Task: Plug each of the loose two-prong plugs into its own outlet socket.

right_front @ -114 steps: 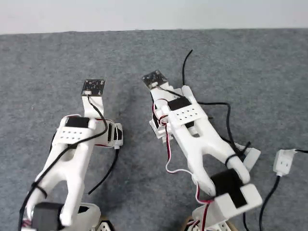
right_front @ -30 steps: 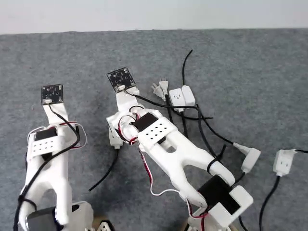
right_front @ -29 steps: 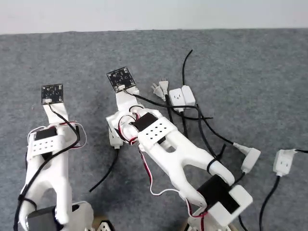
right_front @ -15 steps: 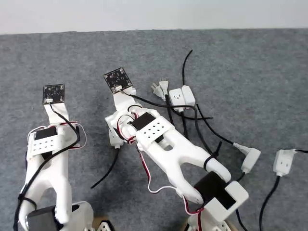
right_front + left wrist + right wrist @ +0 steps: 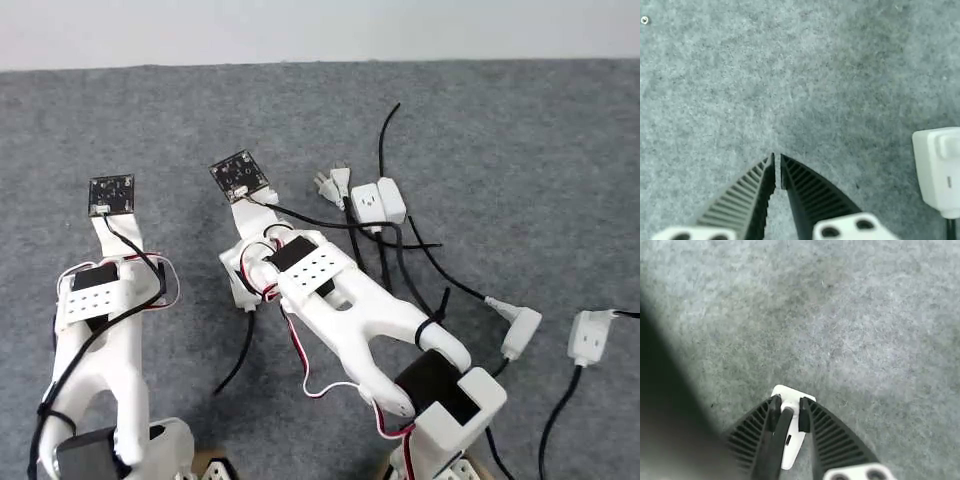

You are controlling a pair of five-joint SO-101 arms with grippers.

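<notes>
Right wrist view: our right gripper point(image 5: 789, 401) clamped on white cord block point(image 5: 796, 441). Over last second we swung arm leftward, cable point(image 5: 240, 355) trailing. Left gripper point(image 5: 777, 157) nearly closed, empty. Carry likely underway.

A grey felt table point(image 5: 120, 110) is carrying a white outlet block point(image 5: 378, 203), with a white two-prong plug point(image 5: 333, 183) lying at its ten o'clock. A second white plug point(image 5: 515, 327) and a white socket point(image 5: 588, 335) are resting toward four o'clock.
</notes>
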